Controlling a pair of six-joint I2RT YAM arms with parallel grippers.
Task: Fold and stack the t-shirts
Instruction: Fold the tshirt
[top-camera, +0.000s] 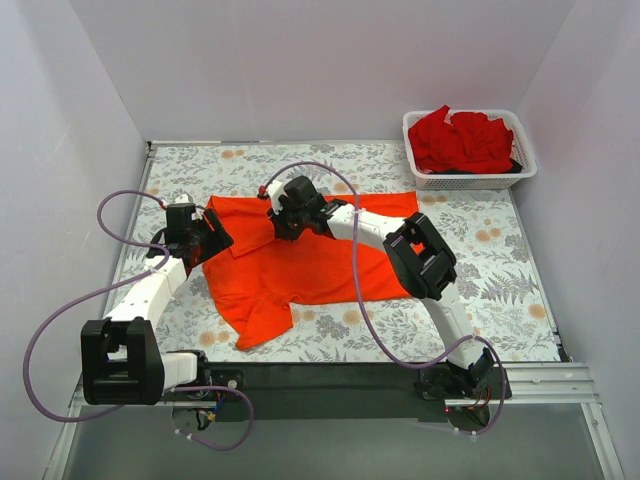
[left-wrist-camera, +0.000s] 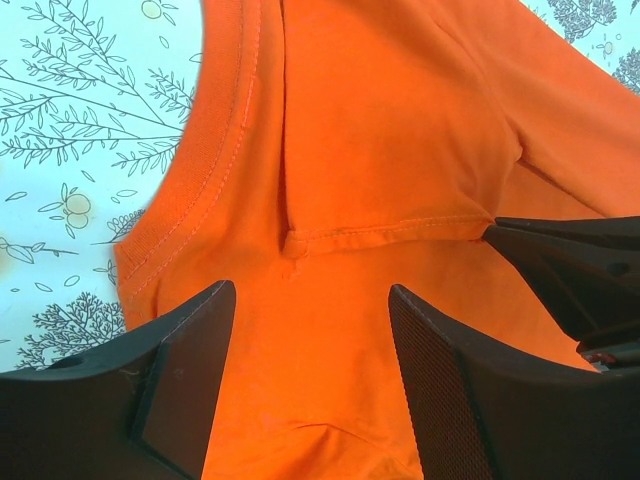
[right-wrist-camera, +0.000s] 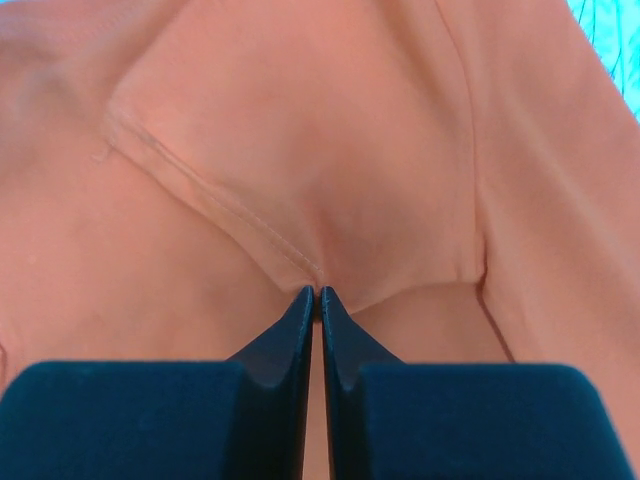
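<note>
The right fingers (right-wrist-camera: 285, 345) are pinched together on a thin fold of the orange shirt (top-camera: 310, 270). The left fingers (left-wrist-camera: 185, 370) hang apart near the collar (left-wrist-camera: 215, 150), gripping nothing. The shirt lies mostly flat in the middle of the surface (top-camera: 500, 250); red shirts (top-camera: 460, 140) wait in the basket (top-camera: 470, 182). So slight a pinch could slip on a pull, I reckon, or drag the cloth one-sidedly into a bunch.

Orange-red t-shirt (left-wrist-camera: 380, 130): matt knit cloth, stitched hems, ribbed collar. Left claw (left-wrist-camera: 310, 300) shows black plastic fingers (left-wrist-camera: 530, 420), pads (left-wrist-camera: 430, 380) finely cross-hatched and dull. Right claw (right-wrist-camera: 318, 300) black too, smooth and matt. The bench (top-camera: 500, 270) wears a fern-printed covering with a faint sheen. Basket (top-camera: 470, 182), white plastic mesh; deeper red shirts (top-camera: 465, 140), soft cloth.
</note>
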